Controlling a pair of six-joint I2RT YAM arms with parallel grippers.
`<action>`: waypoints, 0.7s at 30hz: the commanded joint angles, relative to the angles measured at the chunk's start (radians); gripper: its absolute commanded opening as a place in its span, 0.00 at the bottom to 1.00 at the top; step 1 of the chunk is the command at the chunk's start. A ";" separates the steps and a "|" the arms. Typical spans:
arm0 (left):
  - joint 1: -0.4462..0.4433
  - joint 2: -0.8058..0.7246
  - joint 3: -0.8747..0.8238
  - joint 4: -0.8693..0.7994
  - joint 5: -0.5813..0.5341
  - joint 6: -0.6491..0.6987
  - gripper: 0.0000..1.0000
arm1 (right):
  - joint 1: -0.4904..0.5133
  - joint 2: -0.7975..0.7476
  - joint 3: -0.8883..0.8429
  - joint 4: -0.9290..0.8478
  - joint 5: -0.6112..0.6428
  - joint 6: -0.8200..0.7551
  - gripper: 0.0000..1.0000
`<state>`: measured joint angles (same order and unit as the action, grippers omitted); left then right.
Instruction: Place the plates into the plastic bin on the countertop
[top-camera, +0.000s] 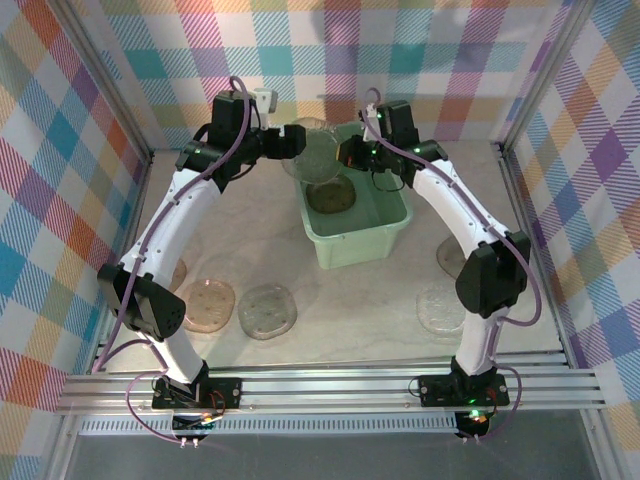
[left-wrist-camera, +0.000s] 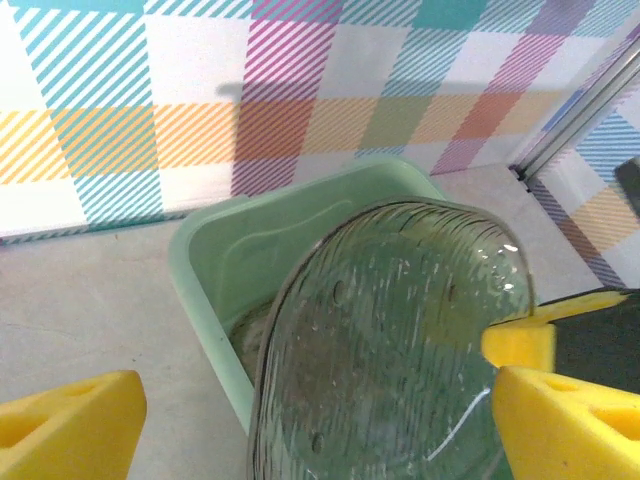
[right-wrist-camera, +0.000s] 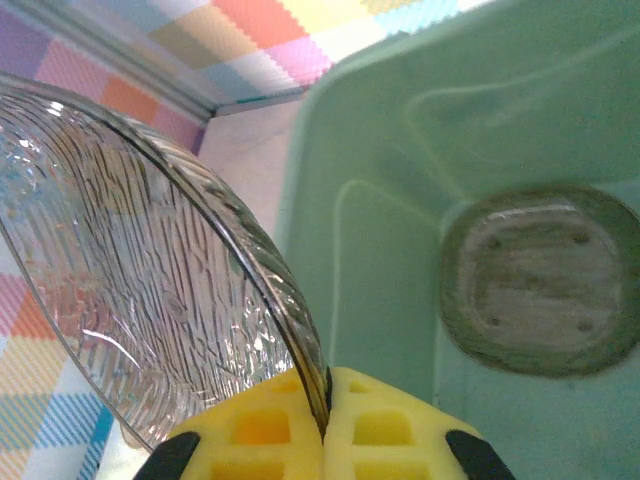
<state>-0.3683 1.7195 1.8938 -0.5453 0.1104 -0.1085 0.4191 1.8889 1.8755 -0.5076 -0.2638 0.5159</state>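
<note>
Right gripper (right-wrist-camera: 325, 425) pinches rim of clear plate (right-wrist-camera: 150, 280), tilted above far-left corner of plastic bin (right-wrist-camera: 400, 180); left gripper (left-wrist-camera: 310, 420) open, straddling plate.

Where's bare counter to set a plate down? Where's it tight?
Free: countertop between bin and front rail, flanked by left clear plate and right clear plate; also the bin floor's right part. Crowded: bin's far rim, where left claw and right claw flank the held plate.
</note>
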 joint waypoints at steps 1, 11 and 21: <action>0.028 -0.026 -0.017 0.034 -0.002 -0.019 0.89 | -0.005 0.003 0.024 -0.017 0.094 0.193 0.00; 0.149 -0.055 -0.145 0.094 0.087 -0.076 0.89 | 0.038 -0.044 -0.107 0.029 0.306 0.660 0.00; 0.173 -0.052 -0.267 0.215 0.117 -0.137 0.89 | 0.095 0.001 -0.083 -0.089 0.486 0.905 0.00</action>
<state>-0.2047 1.6875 1.6329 -0.4038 0.2096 -0.2123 0.5110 1.8805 1.7756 -0.5625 0.1616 1.2964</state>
